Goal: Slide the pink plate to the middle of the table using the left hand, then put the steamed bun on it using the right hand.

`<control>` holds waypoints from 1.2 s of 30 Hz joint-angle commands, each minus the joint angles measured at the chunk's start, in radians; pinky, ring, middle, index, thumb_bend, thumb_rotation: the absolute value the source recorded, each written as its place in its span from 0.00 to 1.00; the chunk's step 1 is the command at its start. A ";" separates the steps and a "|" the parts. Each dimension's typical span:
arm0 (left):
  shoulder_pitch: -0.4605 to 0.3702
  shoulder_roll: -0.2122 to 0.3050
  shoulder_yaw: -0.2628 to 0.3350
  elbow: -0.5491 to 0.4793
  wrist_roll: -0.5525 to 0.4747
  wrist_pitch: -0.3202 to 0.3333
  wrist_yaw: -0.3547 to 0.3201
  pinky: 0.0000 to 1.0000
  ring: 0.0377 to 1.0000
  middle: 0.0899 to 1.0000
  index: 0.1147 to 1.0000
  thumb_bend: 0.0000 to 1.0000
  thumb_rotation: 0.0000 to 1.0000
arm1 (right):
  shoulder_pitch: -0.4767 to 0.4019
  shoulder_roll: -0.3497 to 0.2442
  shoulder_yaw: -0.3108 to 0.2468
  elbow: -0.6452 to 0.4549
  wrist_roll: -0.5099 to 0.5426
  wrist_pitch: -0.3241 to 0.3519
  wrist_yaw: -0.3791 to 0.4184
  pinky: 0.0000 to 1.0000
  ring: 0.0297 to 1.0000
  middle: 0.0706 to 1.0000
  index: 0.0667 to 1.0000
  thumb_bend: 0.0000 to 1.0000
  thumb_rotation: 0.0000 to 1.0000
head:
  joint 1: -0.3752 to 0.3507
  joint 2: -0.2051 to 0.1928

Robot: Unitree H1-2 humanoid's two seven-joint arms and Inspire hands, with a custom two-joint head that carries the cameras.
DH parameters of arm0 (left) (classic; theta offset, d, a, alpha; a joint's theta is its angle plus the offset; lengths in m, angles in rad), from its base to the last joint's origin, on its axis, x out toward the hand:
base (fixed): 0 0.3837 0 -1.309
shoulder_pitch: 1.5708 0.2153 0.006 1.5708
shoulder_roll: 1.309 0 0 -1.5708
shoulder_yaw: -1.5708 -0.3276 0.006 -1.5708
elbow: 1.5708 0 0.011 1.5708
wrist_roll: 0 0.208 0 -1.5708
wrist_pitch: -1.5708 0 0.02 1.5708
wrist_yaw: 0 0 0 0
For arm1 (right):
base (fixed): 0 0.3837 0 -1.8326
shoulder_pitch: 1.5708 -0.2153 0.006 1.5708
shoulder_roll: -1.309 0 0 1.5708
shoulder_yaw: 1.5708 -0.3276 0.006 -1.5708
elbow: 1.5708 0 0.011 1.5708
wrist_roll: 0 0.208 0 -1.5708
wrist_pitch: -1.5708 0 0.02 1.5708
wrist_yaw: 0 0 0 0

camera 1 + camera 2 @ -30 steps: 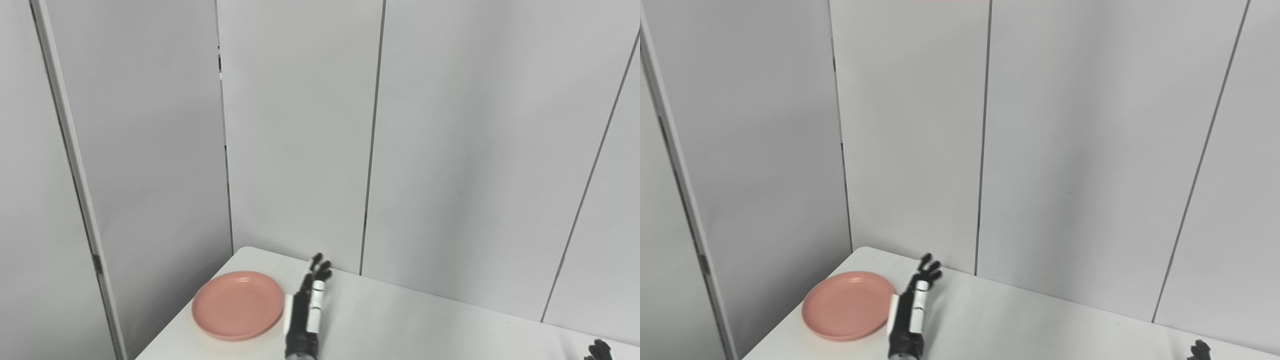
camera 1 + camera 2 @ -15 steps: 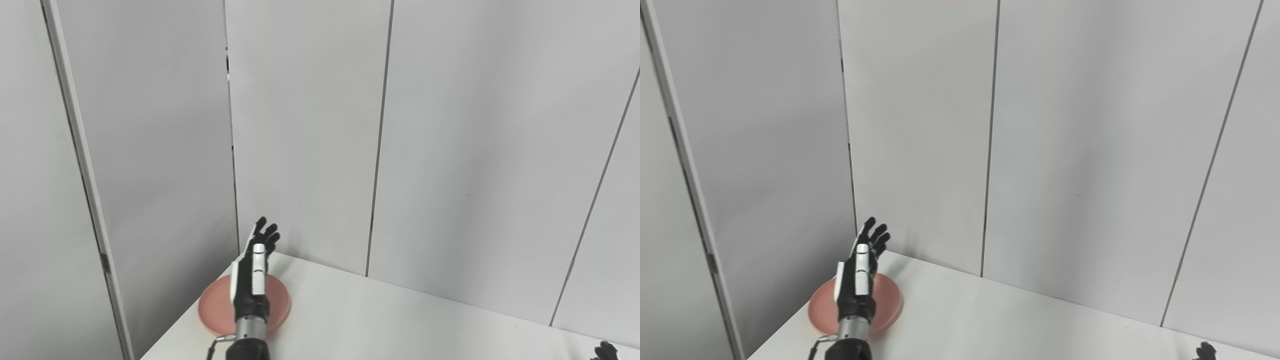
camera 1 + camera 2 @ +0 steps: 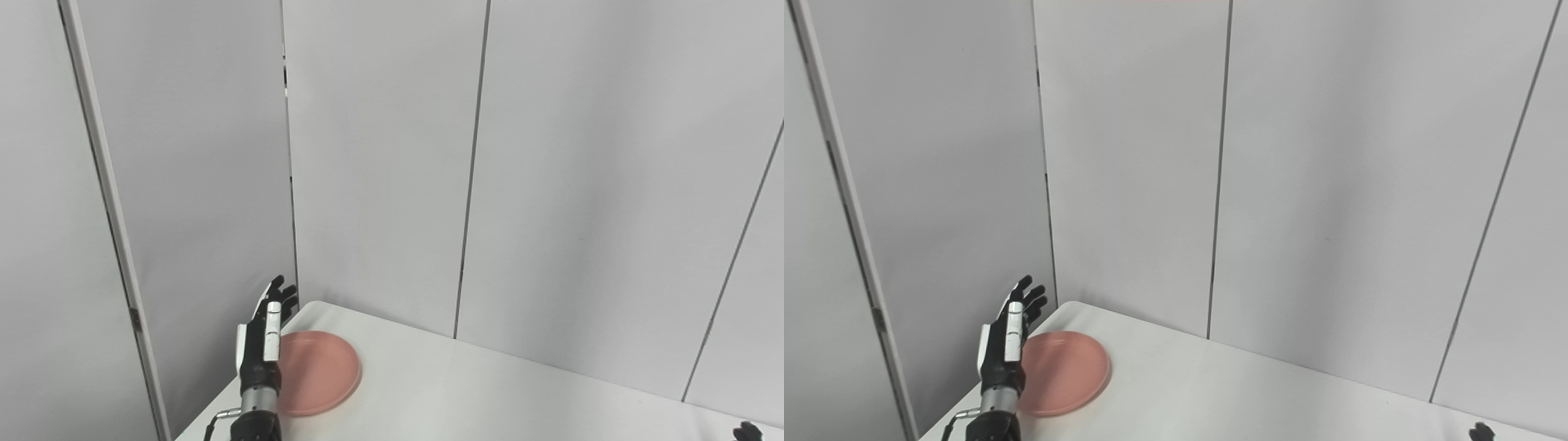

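Head-camera views of a white, smooth, matte table (image 3: 490,398) whose far left corner is rounded, set against pale grey wall panels (image 3: 380,159) divided by thin dark vertical seams. A lighter grey upright post (image 3: 107,202) stands at the far left.

Pink plate (image 3: 321,370): round, shallow, salmon-pink plate with a low raised rim and a dull, plastic-like surface. It lies flat on the table near the far left corner, close to the left edge and well to the left of the table's middle. Its left part is covered by the robot's left hand.

Left hand (image 3: 260,343): black, jointed hand with glossy white shell plates on its back and a silver metal cuff at the wrist, above a black forearm with a thin cable. It rises from the bottom edge at the plate's left side, held upright with the fingers (image 3: 1029,297) extended and a little apart, tips pointing up toward the wall. It grasps nothing. Whether its lower edge touches the plate's rim cannot be told.

Right hand (image 3: 747,432): only a few black fingertips show at the bottom right corner, well apart from the plate; whether the fingers are spread or closed cannot be told.

The steamed bun does not show in either view.
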 commanded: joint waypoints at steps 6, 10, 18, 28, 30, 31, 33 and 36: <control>-0.050 0.063 0.022 0.014 -0.033 -0.016 -0.033 0.96 0.85 0.83 0.83 0.80 1.00 | 0.067 0.013 0.000 0.020 0.016 0.022 0.002 1.00 1.00 1.00 1.00 0.04 1.00 | 0.003 0.009; -0.046 0.084 0.032 0.026 -0.032 0.006 -0.025 0.92 0.83 0.84 0.84 0.82 1.00 | 0.069 0.012 -0.005 0.014 0.035 0.033 0.009 1.00 1.00 1.00 1.00 0.05 1.00 | 0.009 0.017; -0.042 0.093 0.050 0.016 -0.024 0.048 0.003 0.90 0.84 0.84 0.84 0.80 1.00 | 0.073 0.005 0.000 0.005 0.010 0.036 -0.001 1.00 1.00 1.00 1.00 0.05 1.00 | 0.014 0.025; -0.036 0.118 0.062 0.027 -0.031 0.108 -0.004 0.83 0.84 0.84 0.84 0.86 1.00 | 0.071 0.004 -0.005 0.015 0.017 0.032 0.001 1.00 1.00 1.00 1.00 0.05 1.00 | 0.020 0.031; -0.033 0.125 0.062 0.029 -0.038 0.126 -0.015 0.84 0.85 0.84 0.85 0.87 1.00 | 0.071 0.008 -0.007 0.016 0.026 0.032 0.003 1.00 1.00 1.00 1.00 0.06 1.00 | 0.020 0.031; -0.032 0.128 0.063 0.030 -0.043 0.133 -0.022 0.84 0.85 0.85 0.85 0.87 1.00 | 0.070 0.009 -0.007 0.016 0.027 0.030 0.004 1.00 1.00 1.00 1.00 0.06 1.00 | 0.020 0.030; -0.028 0.129 0.064 0.023 -0.052 0.151 -0.035 0.84 0.85 0.85 0.85 0.88 1.00 | 0.070 0.008 -0.004 0.017 0.019 0.026 0.000 1.00 1.00 1.00 1.00 0.05 1.00 | 0.020 0.030; -0.029 0.138 0.062 0.041 -0.062 0.164 -0.059 0.84 0.85 0.85 0.85 0.89 1.00 | 0.069 0.006 -0.003 0.017 0.020 0.028 0.003 1.00 1.00 1.00 1.00 0.05 1.00 | 0.019 0.028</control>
